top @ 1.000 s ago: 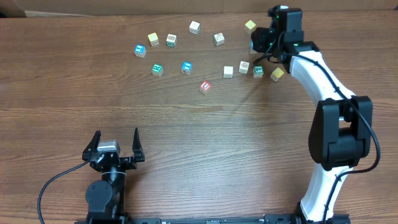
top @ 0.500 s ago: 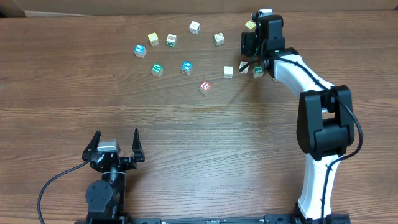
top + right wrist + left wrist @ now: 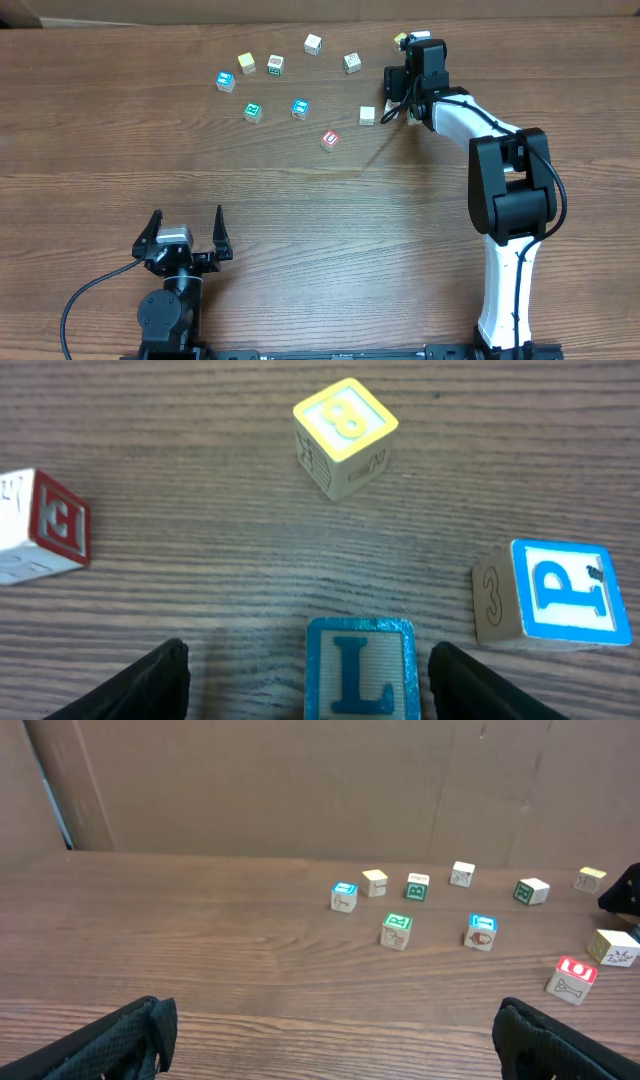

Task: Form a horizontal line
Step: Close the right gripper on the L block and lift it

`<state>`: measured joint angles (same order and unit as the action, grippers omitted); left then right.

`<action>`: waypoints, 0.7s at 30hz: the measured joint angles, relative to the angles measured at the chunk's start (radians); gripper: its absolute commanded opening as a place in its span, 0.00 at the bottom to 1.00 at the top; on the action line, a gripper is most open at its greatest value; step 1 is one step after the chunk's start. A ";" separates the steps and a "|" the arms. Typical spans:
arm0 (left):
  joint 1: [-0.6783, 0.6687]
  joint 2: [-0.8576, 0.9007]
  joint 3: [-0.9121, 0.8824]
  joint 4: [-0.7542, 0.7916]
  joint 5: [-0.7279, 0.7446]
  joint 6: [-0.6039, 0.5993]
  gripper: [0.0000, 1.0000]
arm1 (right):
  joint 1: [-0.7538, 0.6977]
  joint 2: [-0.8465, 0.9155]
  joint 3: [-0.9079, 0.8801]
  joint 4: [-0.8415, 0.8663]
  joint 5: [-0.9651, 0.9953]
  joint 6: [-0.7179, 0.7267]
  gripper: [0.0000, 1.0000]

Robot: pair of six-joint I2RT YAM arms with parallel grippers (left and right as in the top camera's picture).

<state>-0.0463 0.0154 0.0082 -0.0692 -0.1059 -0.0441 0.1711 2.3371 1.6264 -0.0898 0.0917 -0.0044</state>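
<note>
Small lettered cubes lie scattered and apart across the far half of the table [image 3: 300, 220]; none touch to make a horizontal line. A whitish cube [image 3: 367, 115] sits just left of my right gripper [image 3: 400, 95], which hangs low over the right-hand cubes and hides some of them. In the right wrist view the right gripper [image 3: 308, 685] is open, with a blue "L" cube [image 3: 360, 670] between its fingers and a gap on each side. Beyond it stand a yellow "8" cube [image 3: 345, 435], a blue "P" cube [image 3: 555, 595] and a red-lettered cube [image 3: 45, 525]. My left gripper [image 3: 188, 232] is open and holds nothing.
A red "U" cube [image 3: 330, 139] stands alone mid-table. Blue, green, yellow and white cubes form a loose arc at the far left, among them a blue cube [image 3: 299, 108] and a green one [image 3: 253, 111]. The left wrist view shows the same cubes before a cardboard wall [image 3: 300, 780].
My right gripper has swung left over the right-hand cubes and its jaws have widened. The left arm has not moved.
</note>
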 measured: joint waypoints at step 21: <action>0.000 0.000 0.000 0.000 0.000 0.000 1.00 | -0.021 0.000 0.000 -0.007 0.018 -0.004 0.34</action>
<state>-0.0463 0.0154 0.0082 -0.0692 -0.1059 -0.0441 0.1505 2.3371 1.6264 -0.0971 0.1093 -0.0086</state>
